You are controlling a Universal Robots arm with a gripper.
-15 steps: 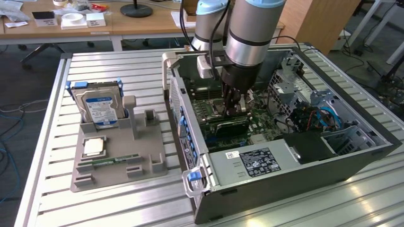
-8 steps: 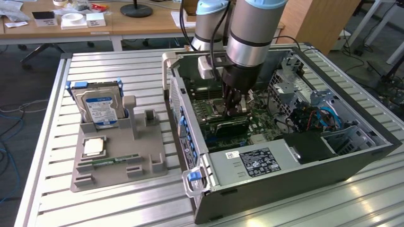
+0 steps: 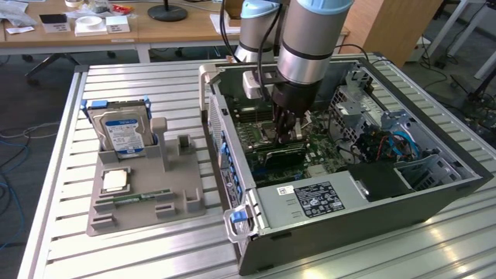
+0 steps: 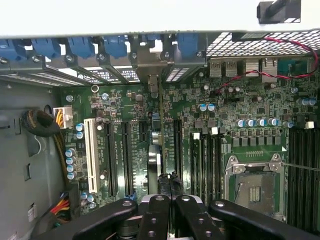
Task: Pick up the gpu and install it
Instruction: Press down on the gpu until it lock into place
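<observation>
One gpu stands on edge over the motherboard inside the open computer case, near the case's middle. In the wrist view the gpu appears edge-on, running between the expansion slots towards the rear wall of the case. The gripper reaches straight down into the case, and its fingertips are drawn together, holding nothing. The CPU socket lies beside them on the board. A power supply fills the case's near corner. On the exterior view's left, apart from the case, a grey tray carries an upright hard drive and a flat memory stick.
</observation>
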